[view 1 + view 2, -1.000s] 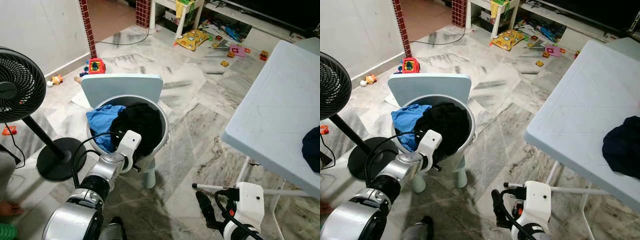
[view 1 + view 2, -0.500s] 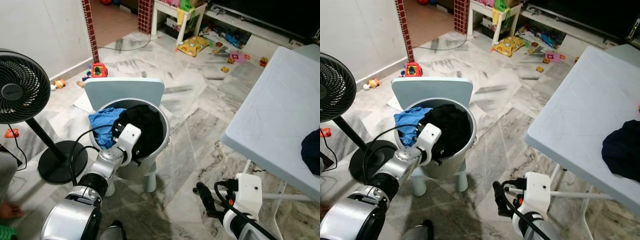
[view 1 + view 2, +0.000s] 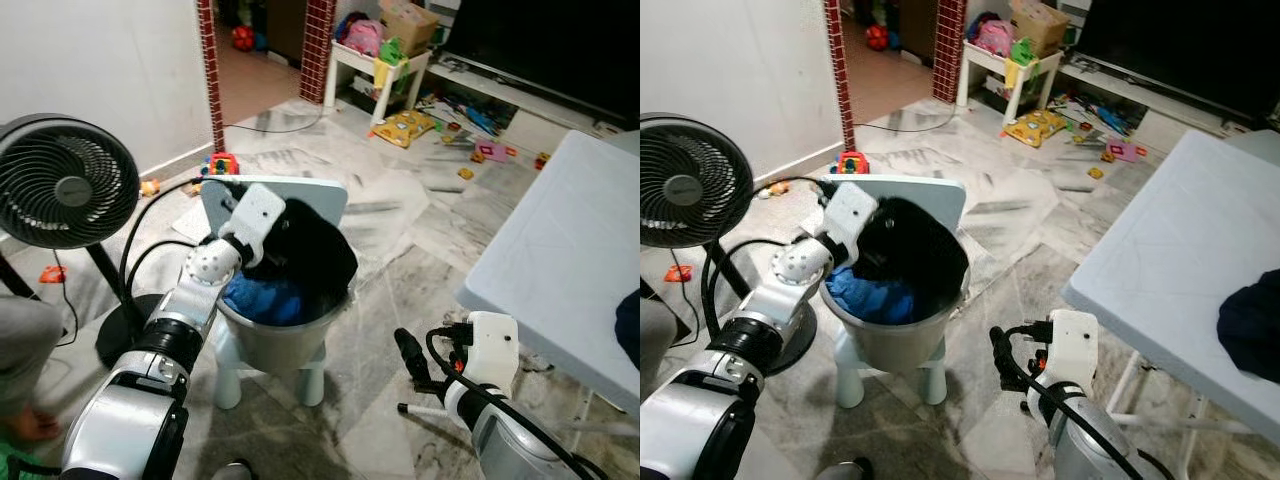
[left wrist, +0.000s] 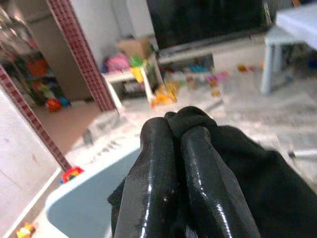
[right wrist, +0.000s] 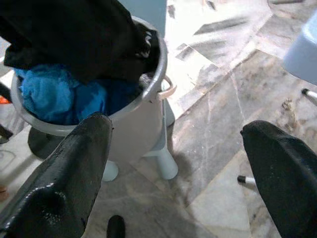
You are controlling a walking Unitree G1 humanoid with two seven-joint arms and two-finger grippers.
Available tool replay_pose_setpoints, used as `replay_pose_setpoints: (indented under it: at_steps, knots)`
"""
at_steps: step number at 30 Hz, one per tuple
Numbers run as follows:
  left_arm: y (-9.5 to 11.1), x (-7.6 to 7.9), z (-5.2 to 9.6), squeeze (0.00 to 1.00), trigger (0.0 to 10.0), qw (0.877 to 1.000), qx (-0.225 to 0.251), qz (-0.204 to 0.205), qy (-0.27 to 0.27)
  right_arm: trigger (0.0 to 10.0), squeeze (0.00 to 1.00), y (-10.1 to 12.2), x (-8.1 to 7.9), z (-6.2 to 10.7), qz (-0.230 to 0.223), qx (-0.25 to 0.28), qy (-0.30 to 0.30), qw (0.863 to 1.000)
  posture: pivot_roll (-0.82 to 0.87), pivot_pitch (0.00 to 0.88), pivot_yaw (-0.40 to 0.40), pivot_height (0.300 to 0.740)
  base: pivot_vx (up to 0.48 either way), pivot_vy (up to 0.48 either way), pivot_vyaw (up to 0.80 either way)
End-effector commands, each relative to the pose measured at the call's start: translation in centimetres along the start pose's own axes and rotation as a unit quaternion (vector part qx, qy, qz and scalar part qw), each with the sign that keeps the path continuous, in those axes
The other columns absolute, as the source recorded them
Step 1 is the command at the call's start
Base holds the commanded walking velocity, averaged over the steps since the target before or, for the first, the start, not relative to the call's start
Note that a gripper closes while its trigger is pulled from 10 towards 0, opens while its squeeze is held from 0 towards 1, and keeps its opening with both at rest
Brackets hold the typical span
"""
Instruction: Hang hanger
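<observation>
Left gripper [image 4: 171, 134], fingers pinched together on a black garment [image 3: 315, 255], holds it raised above the grey bucket [image 3: 895, 340] on a small stool [image 3: 300, 375]; blue cloth [image 3: 262, 297] lies inside. Right gripper [image 5: 183, 163] well above the floor right of the bucket, fingers spread wide, holding nothing. No hanger identifiable; white table [image 3: 560, 270] at right.

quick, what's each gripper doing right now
Left gripper: shut on the black garment, lifting it from the grey bucket.
Right gripper: open, holding nothing, well above the floor.
</observation>
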State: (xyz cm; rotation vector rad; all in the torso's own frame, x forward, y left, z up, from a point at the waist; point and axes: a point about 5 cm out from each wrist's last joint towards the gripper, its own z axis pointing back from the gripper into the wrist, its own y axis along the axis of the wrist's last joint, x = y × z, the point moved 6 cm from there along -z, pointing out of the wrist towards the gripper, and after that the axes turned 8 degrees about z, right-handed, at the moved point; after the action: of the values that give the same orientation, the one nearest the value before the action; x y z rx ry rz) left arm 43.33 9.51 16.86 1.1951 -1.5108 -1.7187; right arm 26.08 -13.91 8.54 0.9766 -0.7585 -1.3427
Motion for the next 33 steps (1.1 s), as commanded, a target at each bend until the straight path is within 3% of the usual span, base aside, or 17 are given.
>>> replay_pose_setpoints:
  at_steps: [1,3,4,6,10,11,12,13,15,20,24,26,28,29,30,31,33]
  knots:
    - [3.3,-0.6,-0.6,0.00,0.0,0.999,0.052,-0.002,0.003,10.0,0.00,0.2,0.9,-0.3,0.005,0.003,-0.012,1.000,0.13,0.000,-0.110,0.740,0.000,0.000,0.00]
    - [4.3,-0.9,-0.7,0.00,0.0,0.998,0.065,0.002,0.001,10.0,0.00,0.4,1.2,-0.6,0.009,0.006,-0.012,1.000,0.13,0.000,-0.114,0.740,0.000,0.000,0.00]
    - [5.4,-0.8,-0.8,0.00,0.0,0.997,0.077,0.029,-0.012,10.0,0.00,0.5,1.4,-0.8,0.014,0.008,-0.012,1.000,0.14,0.000,-0.117,0.740,0.000,0.000,0.00]
    - [5.6,-0.7,-0.9,0.00,0.0,0.996,0.079,0.039,-0.019,10.0,0.00,0.5,1.5,-0.9,0.015,0.009,-0.012,1.000,0.14,0.000,-0.117,0.740,0.000,0.000,0.00]
    - [7.4,0.6,-1.6,0.00,0.0,0.988,0.072,0.107,-0.088,10.0,0.00,0.9,1.4,-1.5,0.020,0.018,-0.006,1.000,0.16,0.000,-0.118,0.740,0.000,0.000,0.00]
    - [7.6,1.0,-1.7,0.00,0.0,0.984,0.066,0.129,-0.104,10.0,0.00,1.0,1.3,-1.6,0.021,0.021,-0.004,1.000,0.16,0.000,-0.118,0.740,0.000,0.000,0.00]
    - [8.1,2.1,-1.8,0.00,0.0,0.972,0.053,0.169,-0.154,10.0,0.00,1.2,1.3,-1.8,0.022,0.026,-0.001,0.999,0.16,0.000,-0.116,0.740,0.000,0.000,0.00]
    - [8.3,2.8,-1.7,0.00,0.0,0.965,0.048,0.185,-0.180,10.0,0.00,1.3,1.3,-1.8,0.023,0.027,-0.001,0.999,0.16,0.000,-0.115,0.740,0.000,0.000,0.00]
    - [8.9,3.4,-1.5,0.00,0.0,0.958,0.052,0.189,-0.210,10.0,0.00,1.4,1.3,-1.9,0.026,0.030,0.002,0.999,0.16,0.000,-0.113,0.740,0.000,0.000,0.00]
    - [9.0,3.7,-1.9,0.00,0.0,0.957,0.048,0.191,-0.214,10.0,0.00,1.9,1.6,-1.9,0.032,0.039,0.006,0.999,0.15,0.000,-0.109,0.740,0.000,0.000,0.00]
    - [7.6,6.5,-1.4,0.00,0.0,0.940,0.002,0.206,-0.272,10.0,0.00,2.4,1.2,-1.9,0.038,0.051,0.024,0.998,0.14,0.000,-0.107,0.740,0.000,0.000,0.00]
    - [7.3,7.1,-1.2,0.00,0.0,0.936,-0.006,0.206,-0.284,10.0,0.00,2.5,1.1,-1.9,0.040,0.054,0.026,0.997,0.14,0.000,-0.107,0.740,0.000,0.000,0.00]
    - [5.4,8.0,-0.8,0.00,0.0,0.934,-0.046,0.189,-0.301,10.0,0.00,2.6,0.9,-1.8,0.041,0.057,0.032,0.997,0.13,0.000,-0.104,0.740,0.000,0.000,0.00]
    - [3.1,8.5,-0.1,0.00,0.0,0.928,-0.098,0.179,-0.312,10.0,0.00,2.6,1.0,-1.7,0.044,0.055,0.033,0.997,0.13,0.000,-0.104,0.740,0.000,0.000,0.00]
    - [1.7,8.5,0.3,0.00,0.0,0.926,-0.125,0.166,-0.314,10.0,0.00,2.4,1.1,-1.7,0.045,0.053,0.031,0.997,0.13,0.000,-0.104,0.740,0.000,0.000,0.00]
    - [1.7,8.5,0.3,0.00,0.0,0.926,-0.125,0.166,-0.314,10.0,0.00,2.4,1.1,-1.7,0.045,0.053,0.031,0.997,0.13,0.000,-0.104,0.740,0.000,0.000,0.00]
    - [-1.3,6.9,1.3,0.00,0.0,0.931,-0.181,0.129,-0.290,10.0,0.00,1.8,1.3,-1.5,0.045,0.043,0.027,0.998,0.13,0.000,-0.103,0.740,0.000,0.000,0.00]
